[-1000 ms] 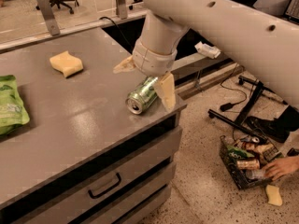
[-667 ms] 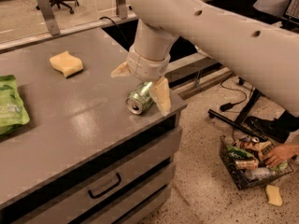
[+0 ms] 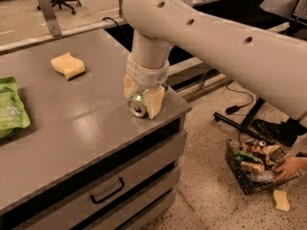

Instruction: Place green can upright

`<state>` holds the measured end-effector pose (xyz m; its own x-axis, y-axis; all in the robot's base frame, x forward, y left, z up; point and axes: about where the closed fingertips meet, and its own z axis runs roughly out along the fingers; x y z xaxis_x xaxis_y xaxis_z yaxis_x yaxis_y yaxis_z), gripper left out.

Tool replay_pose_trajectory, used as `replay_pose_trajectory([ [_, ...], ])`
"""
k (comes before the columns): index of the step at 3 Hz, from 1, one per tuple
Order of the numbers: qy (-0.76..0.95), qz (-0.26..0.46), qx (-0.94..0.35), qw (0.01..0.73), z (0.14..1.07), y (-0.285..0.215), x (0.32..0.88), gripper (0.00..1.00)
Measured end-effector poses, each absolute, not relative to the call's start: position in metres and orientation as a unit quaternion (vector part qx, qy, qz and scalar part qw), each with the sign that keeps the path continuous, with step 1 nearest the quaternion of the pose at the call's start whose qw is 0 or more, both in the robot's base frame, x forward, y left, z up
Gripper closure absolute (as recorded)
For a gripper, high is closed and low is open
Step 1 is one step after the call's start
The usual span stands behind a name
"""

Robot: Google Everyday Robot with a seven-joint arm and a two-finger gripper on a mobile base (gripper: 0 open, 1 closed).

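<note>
Task status: not complete. The green can point(image 3: 137, 108) lay on its side on the surface point(image 3: 72, 133), near the front right corner, with its silver rimmed top facing the camera. It had not yet been stood up.

The end effector point(image 3: 140, 104) was down at the can. Its 2 fingers point(image 3: 154, 102) sat 1 on each side of the can body and were still closing on it, so the grip was judged not yet made.

Remaining steps, as judged:
1. Finish closing the grip and lift the can clear.
2. Rotate it until the rimmed top faced up.
3. Set its base on the surface, away from the edge.
4. Release.
</note>
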<state>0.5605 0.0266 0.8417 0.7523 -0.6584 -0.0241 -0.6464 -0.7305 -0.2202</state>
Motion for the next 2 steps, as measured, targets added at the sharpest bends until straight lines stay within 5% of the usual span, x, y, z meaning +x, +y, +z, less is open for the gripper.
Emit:
replay_pose_trajectory([
  [2, 0.387, 0.009, -0.914, 0.125, 0.872, 0.014, 0.535, 0.85],
])
